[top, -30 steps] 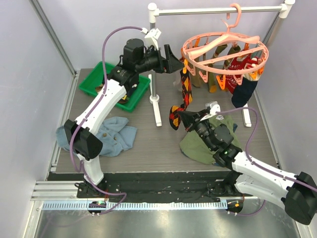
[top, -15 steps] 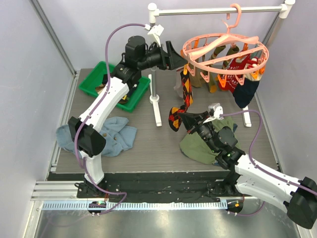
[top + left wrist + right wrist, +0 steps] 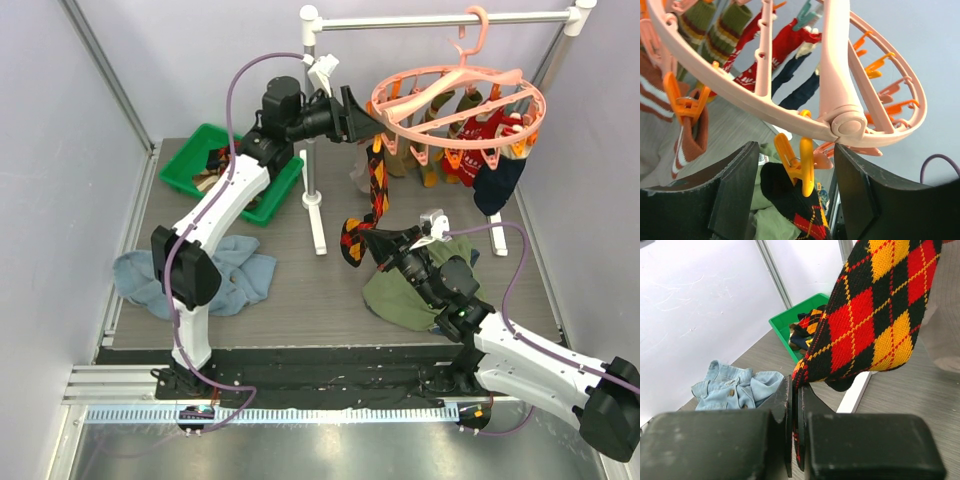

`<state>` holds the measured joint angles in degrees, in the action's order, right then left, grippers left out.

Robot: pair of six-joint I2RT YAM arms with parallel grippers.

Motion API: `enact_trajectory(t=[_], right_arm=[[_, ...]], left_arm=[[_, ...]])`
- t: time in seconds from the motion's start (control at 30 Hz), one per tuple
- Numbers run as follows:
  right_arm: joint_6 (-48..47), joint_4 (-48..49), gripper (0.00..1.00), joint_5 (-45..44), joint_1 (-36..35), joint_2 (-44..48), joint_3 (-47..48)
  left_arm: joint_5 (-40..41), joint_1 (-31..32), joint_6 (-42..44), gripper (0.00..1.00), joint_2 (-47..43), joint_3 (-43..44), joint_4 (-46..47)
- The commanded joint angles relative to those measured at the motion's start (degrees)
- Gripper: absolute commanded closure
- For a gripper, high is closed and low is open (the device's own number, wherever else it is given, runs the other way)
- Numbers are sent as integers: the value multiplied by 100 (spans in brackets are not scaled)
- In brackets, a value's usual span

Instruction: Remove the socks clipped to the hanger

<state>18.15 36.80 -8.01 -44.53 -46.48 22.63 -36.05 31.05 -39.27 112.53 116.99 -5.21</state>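
The round salmon-pink hanger (image 3: 455, 100) hangs by its hook from the rail, with several socks (image 3: 480, 150) clipped under its ring. A black, red and yellow argyle sock (image 3: 375, 190) hangs from an orange peg (image 3: 802, 167) at the ring's left edge. My left gripper (image 3: 360, 115) is open, its jaws either side of that peg (image 3: 795, 170). My right gripper (image 3: 372, 240) is shut on the argyle sock's lower end (image 3: 865, 325).
A green bin (image 3: 195, 165) with socks in it stands at the back left. A blue denim garment (image 3: 235, 270) lies at the front left, an olive garment (image 3: 400, 295) under my right arm. The white rail stand's post (image 3: 310, 150) rises between bin and hanger.
My left gripper has moved right to the hanger's left edge, around the peg. The hanger has shifted slightly right. My right gripper still holds the sock's end.
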Motion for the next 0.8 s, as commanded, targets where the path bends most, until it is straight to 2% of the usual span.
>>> enact_trajectory(t=[0.0, 0.17, 0.53, 0.77], right_arm=[[4, 293, 99, 54, -29, 139, 22], [13, 302, 99, 71, -20, 139, 31], [30, 328, 99, 133, -38, 34, 83], [57, 337, 99, 124, -20, 25, 92]], left_arm=[[-516, -2, -397, 37, 76, -97, 1021], [-806, -2, -863, 38, 234, -115, 1611], [-1026, -73, -1039, 29, 190, -809, 2287], [-1132, -116, -1083, 28, 278, -836, 2454]])
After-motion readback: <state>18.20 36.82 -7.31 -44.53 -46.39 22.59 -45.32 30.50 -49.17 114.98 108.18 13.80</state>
